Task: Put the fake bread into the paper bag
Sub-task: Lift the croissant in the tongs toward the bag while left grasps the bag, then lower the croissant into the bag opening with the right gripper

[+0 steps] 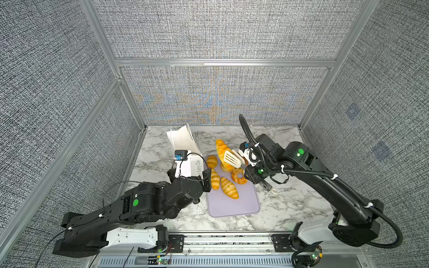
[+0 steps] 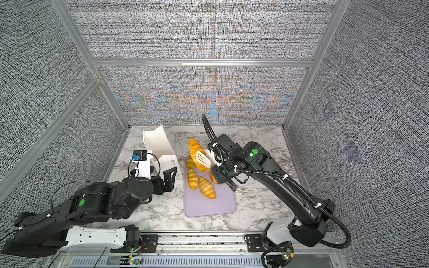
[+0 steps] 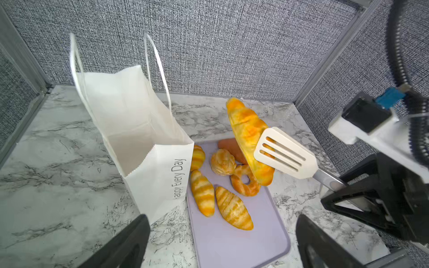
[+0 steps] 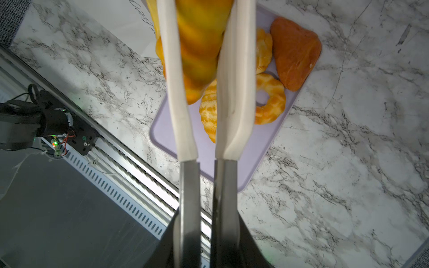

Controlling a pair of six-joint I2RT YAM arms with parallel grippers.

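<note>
Seven fake bread pieces (image 3: pixel 233 208), one paper bag (image 3: pixel 139 130), one tray (image 3: pixel 232 243).

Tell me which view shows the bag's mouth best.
The left wrist view: it looks close-up into the open bag, with the inner walls clear. Both top views show the bag small, its mouth seen from above. The right wrist view catches only a strip of the bag's side.

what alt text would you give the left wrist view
White slotted tongs hold a long striped croissant above a lilac tray with six more pastries. An open white paper bag stands upright beside the tray.
</note>
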